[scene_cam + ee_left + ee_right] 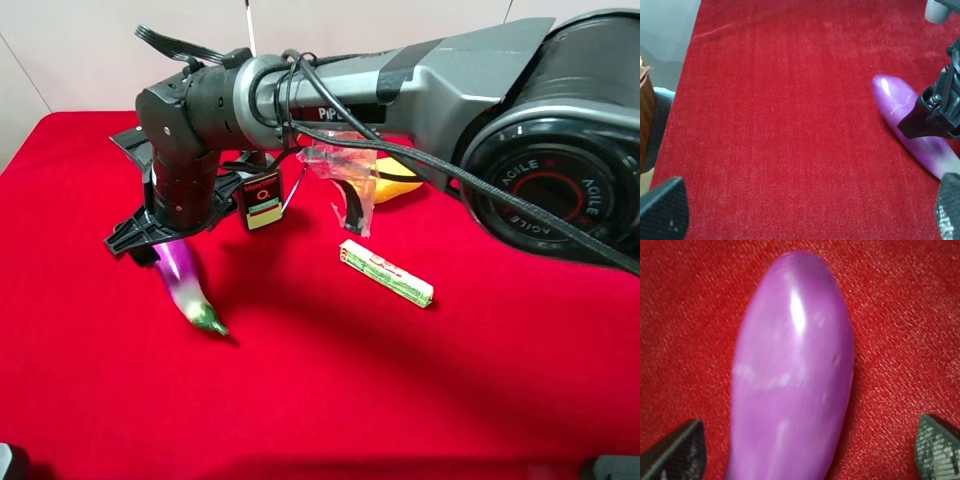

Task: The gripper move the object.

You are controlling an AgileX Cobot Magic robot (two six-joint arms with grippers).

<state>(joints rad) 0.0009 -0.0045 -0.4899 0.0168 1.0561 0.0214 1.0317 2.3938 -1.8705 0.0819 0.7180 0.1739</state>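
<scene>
Purple eggplant (790,370) lies on red cloth (400,380) between my right gripper's (806,449) fingers (675,452), spread wide, not touching it; my left gripper (807,220) gapes too.

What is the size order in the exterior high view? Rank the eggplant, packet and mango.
1. eggplant, partly hidden under the right gripper
2. green-and-white packet, similar length but thinner
3. mango, farther back and mostly covered, so unsure

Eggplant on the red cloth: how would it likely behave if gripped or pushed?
Probably slippery: the eggplant has glossy skin with a sharp highlight. Its rounded, tapering body may roll on the red cloth if nudged sideways.
</scene>
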